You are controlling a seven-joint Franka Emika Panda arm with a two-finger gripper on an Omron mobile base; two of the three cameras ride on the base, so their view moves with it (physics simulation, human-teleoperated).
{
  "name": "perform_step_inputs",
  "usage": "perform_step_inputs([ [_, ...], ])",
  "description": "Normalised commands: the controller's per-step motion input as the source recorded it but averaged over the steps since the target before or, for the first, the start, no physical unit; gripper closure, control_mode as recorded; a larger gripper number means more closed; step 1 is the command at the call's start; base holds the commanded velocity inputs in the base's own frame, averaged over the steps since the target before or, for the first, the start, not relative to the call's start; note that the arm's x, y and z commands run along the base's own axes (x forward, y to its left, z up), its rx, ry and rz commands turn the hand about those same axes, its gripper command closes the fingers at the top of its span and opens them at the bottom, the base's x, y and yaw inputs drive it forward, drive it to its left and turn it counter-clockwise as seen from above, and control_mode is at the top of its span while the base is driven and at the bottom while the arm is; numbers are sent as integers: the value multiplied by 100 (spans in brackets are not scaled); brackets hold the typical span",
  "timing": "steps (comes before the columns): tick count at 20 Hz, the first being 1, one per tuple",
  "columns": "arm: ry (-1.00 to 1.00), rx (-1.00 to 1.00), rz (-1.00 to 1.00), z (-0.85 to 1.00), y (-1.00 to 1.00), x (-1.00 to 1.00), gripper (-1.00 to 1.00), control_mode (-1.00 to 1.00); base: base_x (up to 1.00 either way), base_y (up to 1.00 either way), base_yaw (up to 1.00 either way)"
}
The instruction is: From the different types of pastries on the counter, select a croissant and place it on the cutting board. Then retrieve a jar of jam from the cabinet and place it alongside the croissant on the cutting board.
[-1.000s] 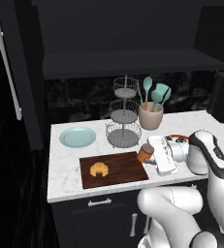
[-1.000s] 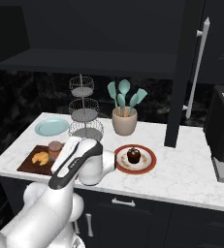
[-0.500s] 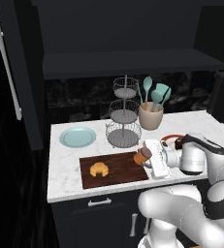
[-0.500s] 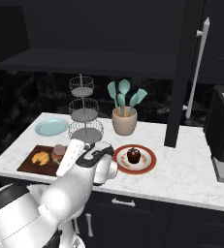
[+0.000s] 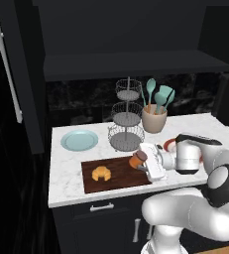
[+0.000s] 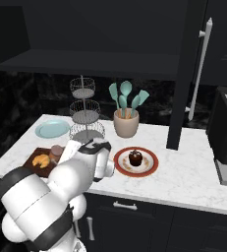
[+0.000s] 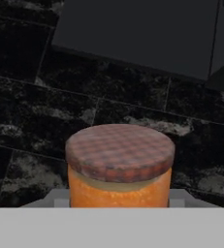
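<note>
While the left base view looks down on the white marble table [image 5: 66, 163], the end effector [image 5: 144, 163] is clamped on the jar of jam [image 5: 137, 159], held tilted at the right end of the dark wooden cutting board [image 5: 117, 179], where the golden, flaky croissant [image 5: 101, 173] already lies. From the right base view, the jar sits just beside the croissant at the board's edge, the chocolate cake [image 6: 135, 157] well apart on its red plate [image 6: 149, 166]. Seen by the hand view, the jar is a squat cylinder – smooth orange body, checked brownish lid. It is likely rigid, slippery and breakable – best gripped across the body below the lid.
</note>
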Motion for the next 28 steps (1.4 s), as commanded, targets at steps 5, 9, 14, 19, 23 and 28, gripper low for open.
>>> perform_step_inputs([
  [5, 0, -8, -6, -3, 5, -16, 100, -100, 0, 0, 0],
  [9, 0, -11, -12, -7, 0, -11, 100, -100, 0, 0, 0],
  [14, 4, -12, -11, -7, 3, 0, 100, -100, 0, 0, 0],
  [19, 13, -12, -9, -19, 6, 1, 100, -100, 0, 0, 0],
  [23, 9, -4, -4, -36, 23, 0, 100, -100, 0, 0, 0],
  [28, 3, 0, -1, -42, 45, 2, 100, -100, 0, 0, 0],
])
